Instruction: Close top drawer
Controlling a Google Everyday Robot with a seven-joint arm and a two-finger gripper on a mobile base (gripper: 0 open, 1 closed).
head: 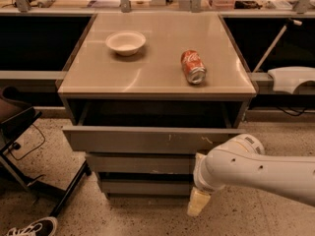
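Your top drawer (147,140) stands partly open, its grey front jutting out just past the front edge of the worktop (152,77), with dark space showing behind it. Your gripper (199,203) hangs low, below that drawer front and toward the worktop's front-right corner, pointing down at the floor; you cannot tell whether it is released or clenched. On the worktop, a white bowl (125,42) sits toward the back-left corner and a red can (193,67) lies on its side nearer the right edge.

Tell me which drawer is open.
The top drawer: its wide front stands out from the cabinet; the two lower fronts sit further back. The gripper hangs below its right half.
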